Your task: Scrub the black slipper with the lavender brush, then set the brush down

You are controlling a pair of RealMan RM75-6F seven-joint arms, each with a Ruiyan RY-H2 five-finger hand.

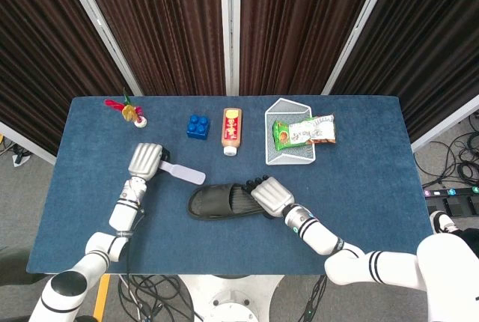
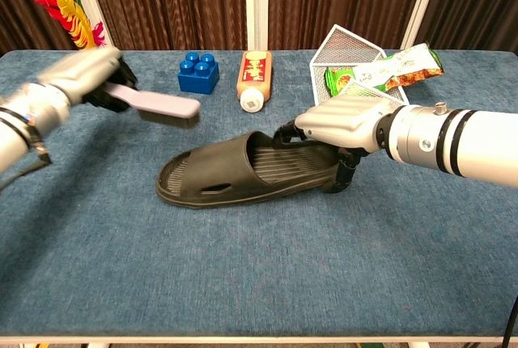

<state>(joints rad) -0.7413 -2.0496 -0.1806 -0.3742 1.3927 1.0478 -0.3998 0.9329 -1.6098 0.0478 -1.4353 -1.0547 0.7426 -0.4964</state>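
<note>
**A:** Where did things stand with the lavender brush (image 2: 158, 105)?

**B:** The left robot hand (image 1: 145, 160) gripped it by the handle and held it up off the surface (image 1: 359, 210), out to the left of the black slipper (image 2: 243, 171) and clear of it, bristles facing down. In the chest view it was motion-blurred, so I judged the arm was travelling.

**A:** And the slipper?

**B:** It lay flat near the middle of the surface, toe toward the left. The right robot hand (image 2: 344, 125) rested on its heel end, fingers curled over the rim, pinning it down.

**A:** So which step was that?

**B:** Judging by the brush being well away from the slipper, the setting-down part. The open patch of cloth left of the slipper looked the sensible spot.

**A:** Anything to mind?

**B:** Keep away from the blue block (image 1: 197, 126) and the bottle (image 1: 231, 131) behind, and from the feathered shuttlecock (image 1: 132, 112) in the far corner. Lower the brush level until the bristles took the weight, then let the fingers spread; dropping it from height would have let it roll onto its side. The right robot hand needn't have let go until the brush was at rest.
</note>
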